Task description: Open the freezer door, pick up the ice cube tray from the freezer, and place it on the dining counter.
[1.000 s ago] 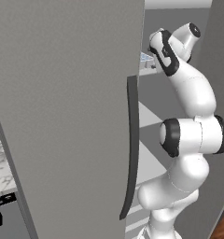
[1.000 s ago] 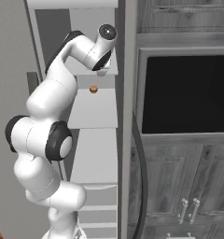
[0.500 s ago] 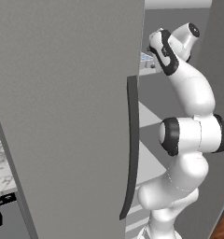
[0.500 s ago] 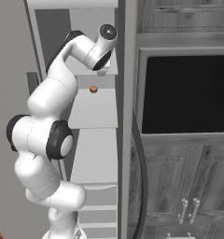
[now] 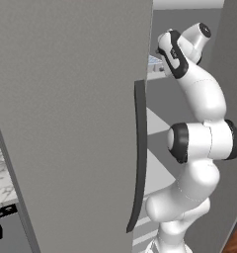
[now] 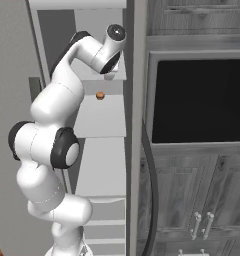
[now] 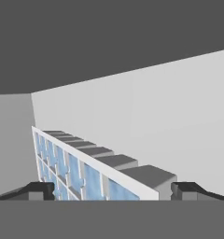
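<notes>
From the left base view — freezer door: the freezer door (image 5: pixel 66 123) stands swung open toward the camera, its dark curved bar handle (image 5: pixel 138 158) on the near edge; it covers most of the compartment.
Left base view — arm: the white arm reaches up past the door edge into the upper freezer, wrist bent over an upper shelf (image 5: pixel 157 74).
Left base view — tray: a pale blue-white sliver beside the wrist is the ice cube tray (image 5: pixel 154 60), lying on that shelf — mostly cut off by the door and the arm.
Right base view — arm: the wrist sits high in the open compartment, hand hidden behind its own last joint and the cabinet edge.
Right base view — other: a small orange-brown item (image 6: pixel 100 95) rests on a lower shelf (image 6: pixel 99 117), well below the hand; too small to name.
Hand view — tray: the ice cube tray (image 7: pixel 81 170) lies directly ahead of and between the fingertips (image 7: pixel 39 190), long axis running away from the camera and slanting left.
Hand view — fingers: the gripper (image 7: pixel 113 191) is spread wide, one tip on each side of the tray's near end, holding nothing.
Hand view — hidden: the tray's near end is cut off at the bottom, so contact cannot be told.
Judgement: the coming move likely turns on the fingers straddling the tray's short width.
</notes>
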### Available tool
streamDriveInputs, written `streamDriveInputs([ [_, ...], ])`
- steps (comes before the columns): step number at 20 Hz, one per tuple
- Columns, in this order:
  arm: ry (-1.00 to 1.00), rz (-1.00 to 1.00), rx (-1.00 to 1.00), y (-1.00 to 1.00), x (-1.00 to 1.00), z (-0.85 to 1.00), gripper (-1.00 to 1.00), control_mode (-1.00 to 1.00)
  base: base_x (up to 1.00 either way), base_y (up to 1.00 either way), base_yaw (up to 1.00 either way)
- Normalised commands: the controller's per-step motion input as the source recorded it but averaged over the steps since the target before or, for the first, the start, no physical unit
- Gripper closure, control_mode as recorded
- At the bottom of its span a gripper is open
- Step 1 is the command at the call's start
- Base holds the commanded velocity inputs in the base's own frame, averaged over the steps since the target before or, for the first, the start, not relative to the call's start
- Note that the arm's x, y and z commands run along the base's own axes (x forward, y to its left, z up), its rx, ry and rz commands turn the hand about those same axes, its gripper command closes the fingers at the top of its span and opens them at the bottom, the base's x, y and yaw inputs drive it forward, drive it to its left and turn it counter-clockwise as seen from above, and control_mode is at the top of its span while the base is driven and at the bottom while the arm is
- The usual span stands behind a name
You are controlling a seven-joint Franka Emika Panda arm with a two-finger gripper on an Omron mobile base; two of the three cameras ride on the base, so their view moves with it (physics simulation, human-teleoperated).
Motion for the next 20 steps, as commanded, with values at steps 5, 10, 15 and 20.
streamDriveInputs([
  [5, 0.03, 0.01, 0.0, 0.0, 0.08, 0.0, -1.0, -1.0, 0.0, 0.0, 0.0],
  [10, 0.0, 0.0, 0.0, 0.0, 0.0, 0.0, -1.0, -1.0, 0.0, 0.0, 0.0],
  [15, 0.0, 0.0, 0.0, 0.0, 0.0, 0.0, -1.0, -1.0, 0.0, 0.0, 0.0],
  [20, 0.0, 0.0, 0.0, 0.0, 0.0, 0.0, -1.0, -1.0, 0.0, 0.0, 0.0],
])
